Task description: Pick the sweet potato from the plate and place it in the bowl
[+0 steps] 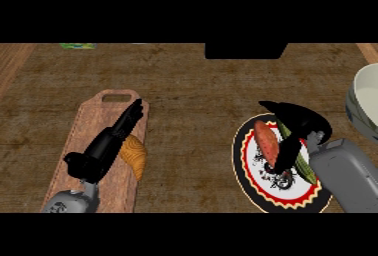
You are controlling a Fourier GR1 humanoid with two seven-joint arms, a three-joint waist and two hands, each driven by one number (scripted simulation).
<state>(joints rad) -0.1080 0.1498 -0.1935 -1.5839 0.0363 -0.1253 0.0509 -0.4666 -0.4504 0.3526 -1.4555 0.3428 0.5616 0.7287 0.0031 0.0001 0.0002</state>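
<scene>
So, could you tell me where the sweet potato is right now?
On the plate at the head view's right, the sweet potato lies beside the right hand.

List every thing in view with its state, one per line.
Sweet potato: lying on the plate, not lifted.
Plate: flat on the counter.
Bowl: at the right edge, cut off.
Right hand: over the plate, fingers curling at the sweet potato.
Left hand: open, straight, over the cutting board.
Bread: on the board.

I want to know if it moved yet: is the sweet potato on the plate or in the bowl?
On the plate. The sweet potato lies there beside the right robot hand.
</scene>
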